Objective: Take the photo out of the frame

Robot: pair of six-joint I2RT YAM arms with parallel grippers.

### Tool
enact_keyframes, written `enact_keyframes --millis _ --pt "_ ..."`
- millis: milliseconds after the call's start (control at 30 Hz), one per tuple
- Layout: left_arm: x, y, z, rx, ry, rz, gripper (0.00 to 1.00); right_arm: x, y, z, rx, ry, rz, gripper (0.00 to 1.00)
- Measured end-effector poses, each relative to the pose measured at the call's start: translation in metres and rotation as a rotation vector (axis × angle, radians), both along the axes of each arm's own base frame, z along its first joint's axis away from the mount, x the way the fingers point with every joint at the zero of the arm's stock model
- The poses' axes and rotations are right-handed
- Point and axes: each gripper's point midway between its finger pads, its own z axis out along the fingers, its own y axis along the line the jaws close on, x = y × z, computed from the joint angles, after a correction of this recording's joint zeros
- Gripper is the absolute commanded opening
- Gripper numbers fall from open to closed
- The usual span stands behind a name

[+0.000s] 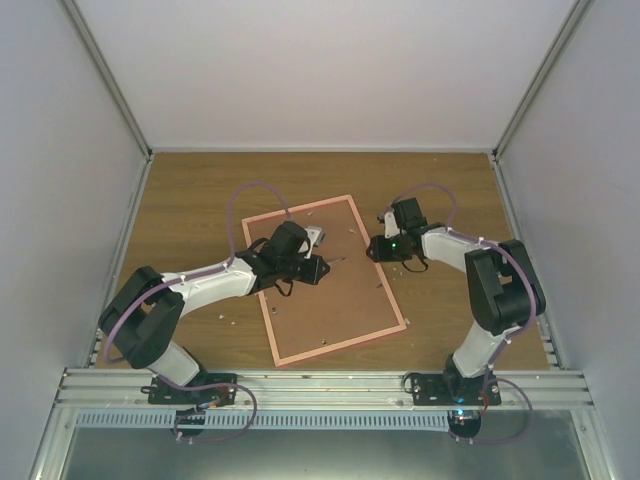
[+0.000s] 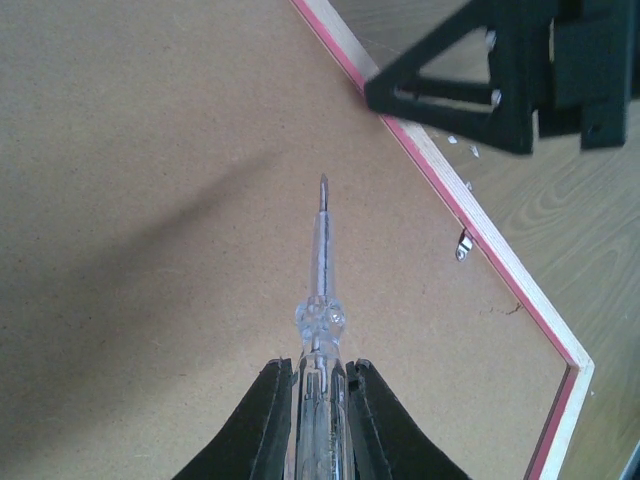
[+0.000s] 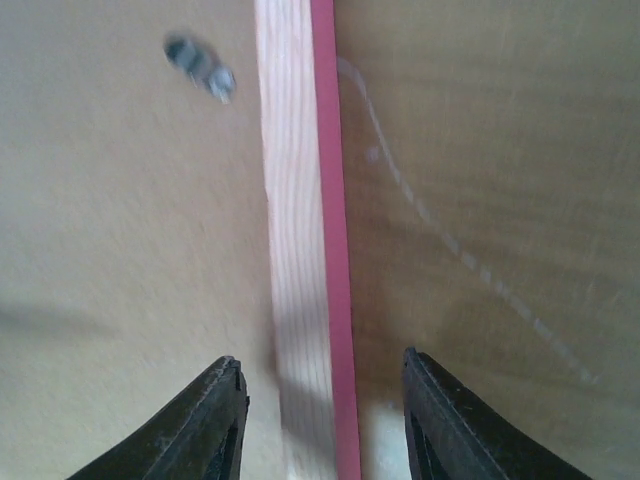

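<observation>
Wood-grain table (image 1: 200,190), white walls (image 1: 320,70). You see the frame (image 3: 300,250) face down, pink-edged around its brown backing board (image 2: 150,200). The left gripper (image 2: 320,368) clamps a clear screwdriver (image 2: 320,260), whose tip lies ahead of the fingers over the board. The right gripper (image 3: 321,360) is half-spread and empty, with the frame's edge between its fingers.

Frame (image 1: 330,295): back up, front face hidden. Screwdriver (image 2: 322,320): handle cut off at bottom edge, left wrist view. Small metal tab (image 3: 200,68), upper left, right wrist view: blurred.
</observation>
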Motion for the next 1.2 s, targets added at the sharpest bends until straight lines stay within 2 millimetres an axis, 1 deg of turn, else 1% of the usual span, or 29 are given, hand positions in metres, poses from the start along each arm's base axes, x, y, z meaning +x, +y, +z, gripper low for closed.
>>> enact_keyframes --millis 100,200,633,833,933,1200 --pt "-0.002 -0.002 0.000 -0.002 0.000 -0.011 0.00 -0.018 -0.001 -0.015 -0.018 0.050 0.022 0.38" --pt "-0.005 -0.004 0.000 -0.002 -0.001 -0.025 0.00 -0.022 0.002 -0.015 -0.011 0.052 0.035 0.31" --pt "-0.008 -0.007 0.001 -0.005 -0.001 -0.047 0.00 -0.016 0.008 -0.013 0.048 0.031 -0.003 0.05" --pt "-0.011 -0.010 0.001 -0.009 0.000 -0.065 0.00 -0.009 0.013 -0.012 0.102 0.002 -0.062 0.04" --pt "-0.016 -0.014 0.001 -0.012 0.000 -0.090 0.00 -0.006 0.014 -0.011 0.121 -0.005 -0.095 0.04" --pt "-0.031 -0.041 -0.002 -0.006 0.001 -0.199 0.00 -0.003 0.018 -0.012 0.154 -0.005 -0.160 0.03"
